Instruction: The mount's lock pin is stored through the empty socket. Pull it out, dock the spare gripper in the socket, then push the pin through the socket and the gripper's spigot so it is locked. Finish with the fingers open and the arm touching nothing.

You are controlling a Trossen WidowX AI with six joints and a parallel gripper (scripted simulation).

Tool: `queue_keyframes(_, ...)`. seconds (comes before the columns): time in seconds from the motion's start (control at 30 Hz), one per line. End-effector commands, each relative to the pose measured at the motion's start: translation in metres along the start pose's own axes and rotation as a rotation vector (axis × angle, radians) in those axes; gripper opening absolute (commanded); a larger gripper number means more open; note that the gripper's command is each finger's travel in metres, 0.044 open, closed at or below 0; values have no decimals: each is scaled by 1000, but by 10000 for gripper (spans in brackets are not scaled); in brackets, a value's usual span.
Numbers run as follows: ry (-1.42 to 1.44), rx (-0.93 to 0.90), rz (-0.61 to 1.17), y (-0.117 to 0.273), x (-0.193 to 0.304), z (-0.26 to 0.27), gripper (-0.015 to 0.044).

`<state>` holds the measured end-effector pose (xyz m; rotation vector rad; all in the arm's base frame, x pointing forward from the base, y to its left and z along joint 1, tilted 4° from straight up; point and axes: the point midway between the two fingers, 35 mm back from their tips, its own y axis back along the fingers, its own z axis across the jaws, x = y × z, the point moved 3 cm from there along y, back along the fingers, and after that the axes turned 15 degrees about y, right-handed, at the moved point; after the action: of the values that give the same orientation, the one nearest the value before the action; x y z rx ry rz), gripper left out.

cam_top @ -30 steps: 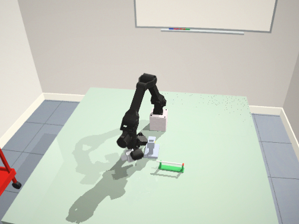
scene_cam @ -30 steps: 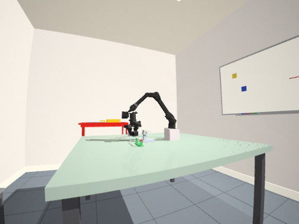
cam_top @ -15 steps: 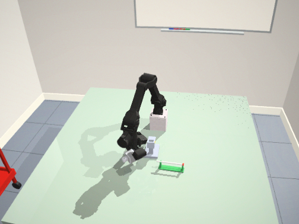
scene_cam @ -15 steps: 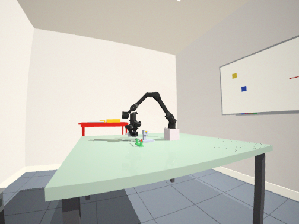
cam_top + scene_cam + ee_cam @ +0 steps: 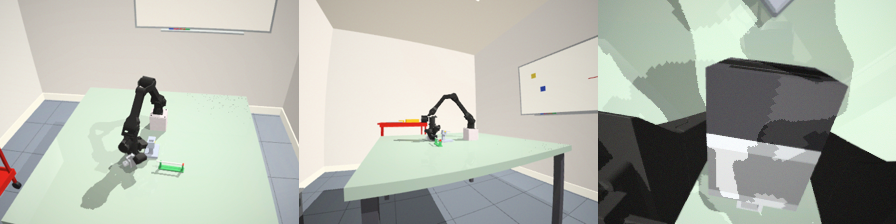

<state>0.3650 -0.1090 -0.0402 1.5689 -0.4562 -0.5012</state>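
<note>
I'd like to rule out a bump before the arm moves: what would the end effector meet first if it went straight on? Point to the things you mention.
Probably the green tabletop (image 5: 207, 148) (image 5: 477, 157) (image 5: 870, 60), touched first by the spare gripper (image 5: 126, 163) (image 5: 763, 119) in the end effector (image 5: 134, 159) (image 5: 431, 137) (image 5: 763, 119); the remaining gap is unclear.
</note>
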Motion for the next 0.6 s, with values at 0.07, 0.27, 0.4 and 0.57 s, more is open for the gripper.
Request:
queue_keyframes(0.07, 0, 0, 1, -3, 0, 0, 26)
queue_keyframes(0.27, 0, 0, 1, -3, 0, 0, 184)
queue_keyframes(0.4, 0, 0, 1, -3, 0, 0, 289)
queue_keyframes(0.57, 0, 0, 1, -3, 0, 0, 420)
